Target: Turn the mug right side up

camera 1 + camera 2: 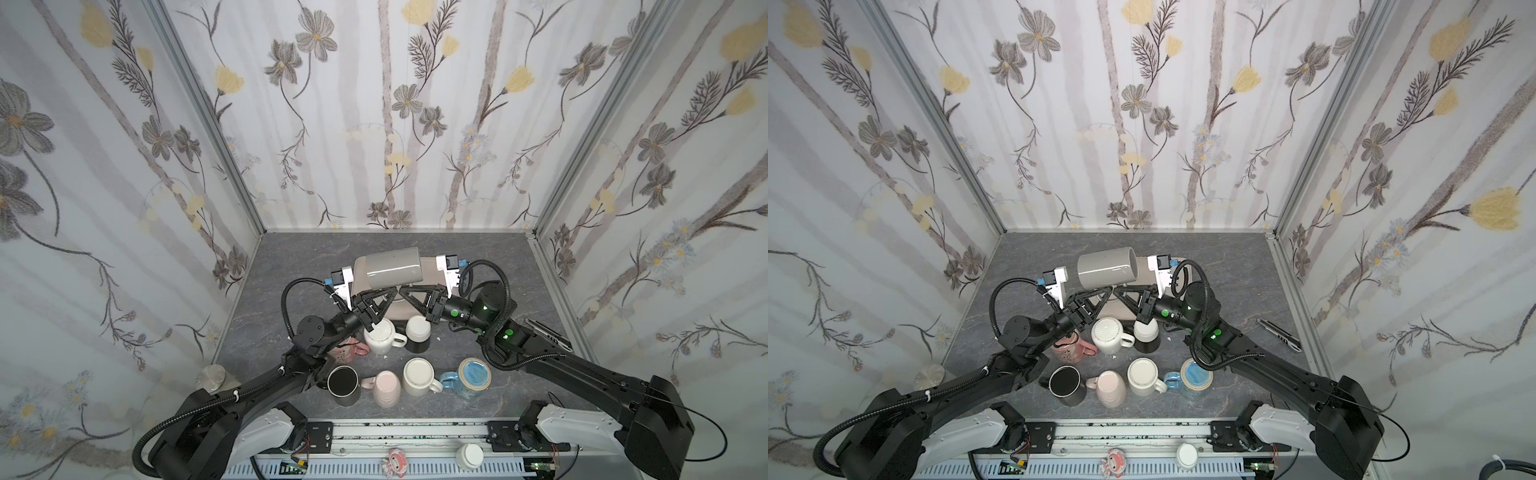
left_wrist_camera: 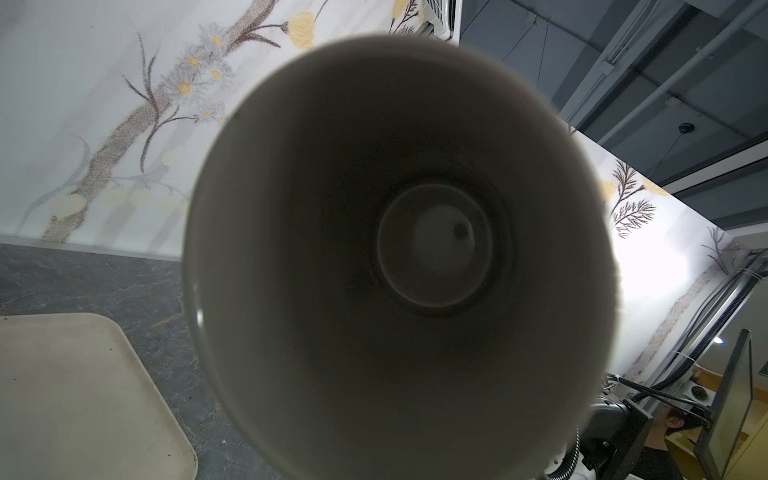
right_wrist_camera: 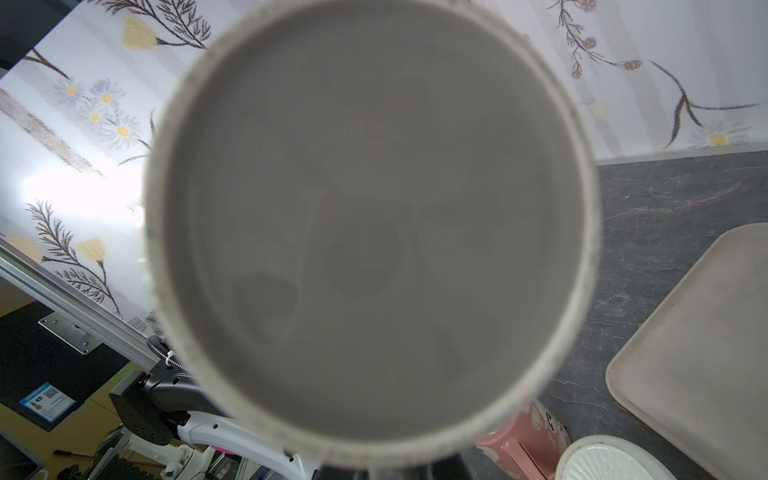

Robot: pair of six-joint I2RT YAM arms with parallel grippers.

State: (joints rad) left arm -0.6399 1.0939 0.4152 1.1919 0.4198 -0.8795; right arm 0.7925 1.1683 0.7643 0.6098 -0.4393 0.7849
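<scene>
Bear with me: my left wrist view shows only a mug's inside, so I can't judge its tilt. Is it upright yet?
Observer: No. In both top views the grey mug lies on its side, in the air above the tray.
Operator: What is holding it there?
Observer: The left gripper and the right gripper meet just beneath it, both shut. The mug's body hides the exact contact.
</scene>
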